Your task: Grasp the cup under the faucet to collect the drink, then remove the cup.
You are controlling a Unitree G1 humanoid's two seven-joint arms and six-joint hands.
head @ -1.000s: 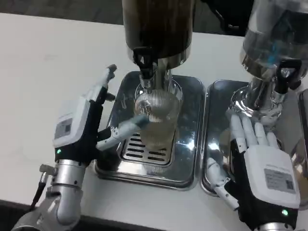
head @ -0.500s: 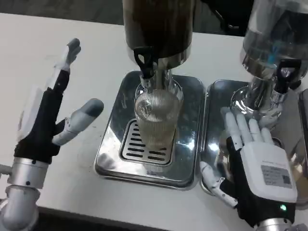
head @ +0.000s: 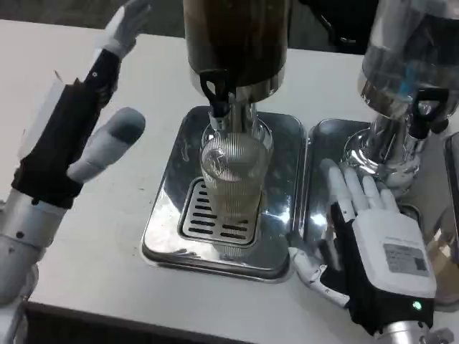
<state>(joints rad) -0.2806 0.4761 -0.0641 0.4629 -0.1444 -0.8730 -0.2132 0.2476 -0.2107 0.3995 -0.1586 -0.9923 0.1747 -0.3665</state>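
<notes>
- Head view, left hand: raised over the white table, well apart from the cup and to the cup's left. Fingers spread, palm side turned toward the cup, thumb pointing at it. It holds nothing.
- Right hand: hovers low, to the right of the cup, above the second drip tray at the foot of the second dispenser. Fingers extended forward and slightly apart; back of the hand up. It holds nothing. Whether the fingertips touch the dispenser's base cannot be told.
- Cup: clear, ribbed, upright, standing on the slotted grate of the drip tray, directly beneath the black faucet of the dark dispenser. Long axis vertical. Pale liquid shows in it; the exact level is hard to read through the ribbing.
- Deciding relation: the cup lies between the two hands, rightward of the left hand and leftward of the right hand. The right hand appears the nearer in the picture, but it hovers low over the neighbouring tray, with the raised rims of the two trays between it and the cup.
- Judgement: the left hand, already opened toward the cup, seems the better placed for a side grasp around the upright wall. The approach would need to travel sideways and downward to the cup, staying below the faucet.
- Risk, as a judgement: a push against the upper wall could tip the cup and spill the drink on the tray.
</notes>
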